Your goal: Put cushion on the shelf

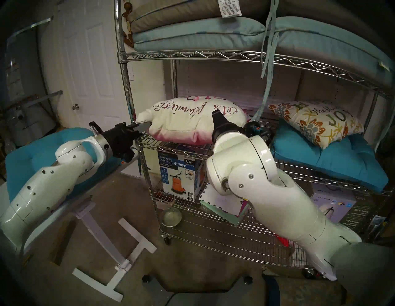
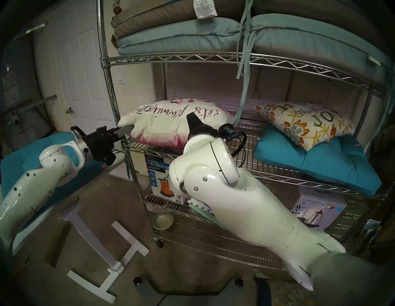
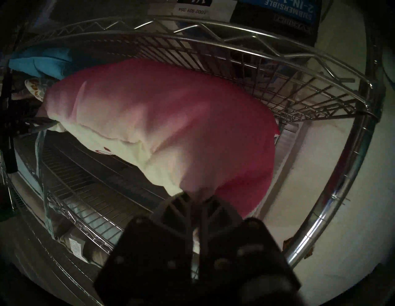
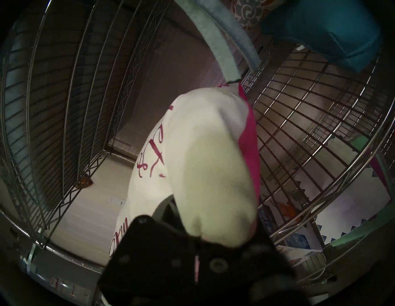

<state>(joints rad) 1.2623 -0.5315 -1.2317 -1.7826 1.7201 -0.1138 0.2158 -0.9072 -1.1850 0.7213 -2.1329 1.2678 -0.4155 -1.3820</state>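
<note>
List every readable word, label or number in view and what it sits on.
"JOY": floral cushion on the shelf.
"2-IN-1 UTILITY PUMP", "1/4 HP": pump box on a lower tier.
"SUBMERSIBLE", "002 921 354": the same box, upside down in the left wrist view.
Pink script: white and pink cushion, upside down; not surely readable.
White care tag and lamp box: print too small or blurred.

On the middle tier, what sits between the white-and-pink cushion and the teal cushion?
In the head view, bare wire grid of the shelf, plus the right gripper's wrist camera in front and a dangling pale-blue tie strap.
</note>
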